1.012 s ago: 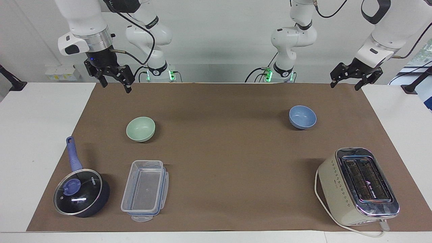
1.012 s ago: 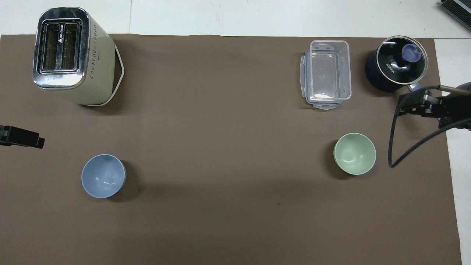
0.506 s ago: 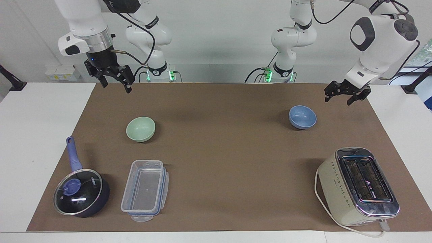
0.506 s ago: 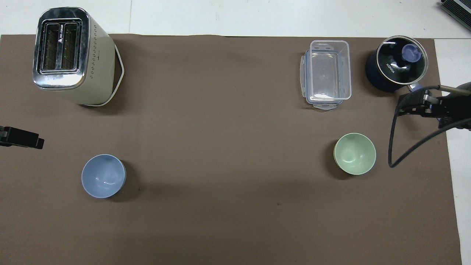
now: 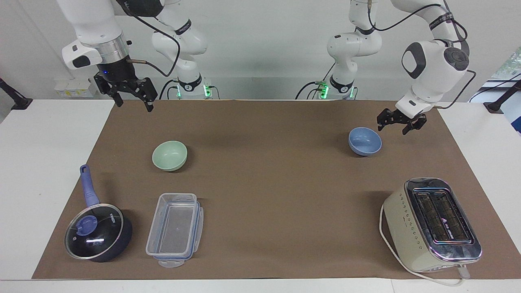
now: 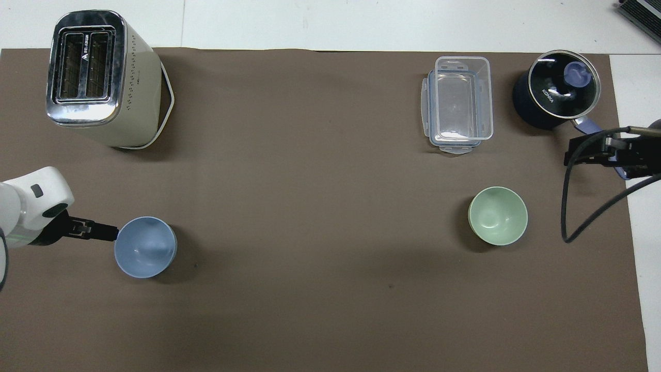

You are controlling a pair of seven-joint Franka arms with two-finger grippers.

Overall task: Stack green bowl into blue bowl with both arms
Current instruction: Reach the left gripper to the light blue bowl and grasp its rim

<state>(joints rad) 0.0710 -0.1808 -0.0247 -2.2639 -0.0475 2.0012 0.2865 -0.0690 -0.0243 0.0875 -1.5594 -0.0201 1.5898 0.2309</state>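
With one blue bowl (image 5: 365, 141) and one green bowl (image 5: 169, 155) sitting well apart on the tabletop (image 5: 276, 195) toward the left and right arms' ends, the left gripper (image 5: 398, 125), jaws open, is hovering just beside the blue rim and should be straddling it squarely, while the right gripper (image 5: 132, 99), jaws open, is waiting; one saucepan (image 5: 97, 238), one clear container (image 5: 175, 230) and one toaster (image 5: 433, 224) are standing farther out.

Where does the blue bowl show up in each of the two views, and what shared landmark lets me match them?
Facing view: the blue bowl sits right of centre, upper half, beside the left gripper.
Overhead view: it sits at lower left.
Shared landmark: the toaster, at the same end of the table, farther from the robots.
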